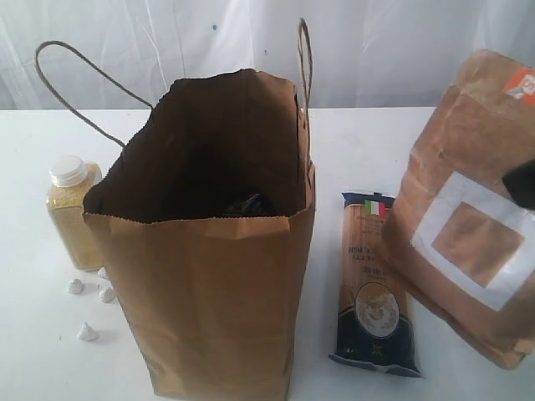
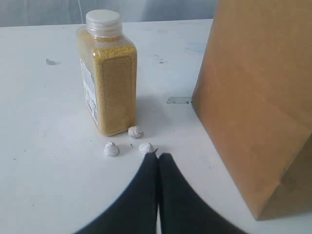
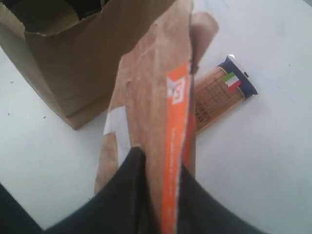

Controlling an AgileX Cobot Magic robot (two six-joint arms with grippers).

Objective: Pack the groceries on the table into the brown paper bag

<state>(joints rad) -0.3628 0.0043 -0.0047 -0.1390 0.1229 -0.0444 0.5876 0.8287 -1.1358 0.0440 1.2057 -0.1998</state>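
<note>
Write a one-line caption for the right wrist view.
Right tool shut on the brown orange-labelled pouch near the brown paper bag, spaghetti packet flat on the table.

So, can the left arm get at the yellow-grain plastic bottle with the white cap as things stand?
Probably yes: the bottle stands ahead of the shut left fingers, only small white lumps between.

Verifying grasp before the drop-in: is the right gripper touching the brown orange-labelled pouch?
Touching. The right wrist view shows the right gripper with its jaws pressed against both sides of the brown orange-labelled pouch.
</note>
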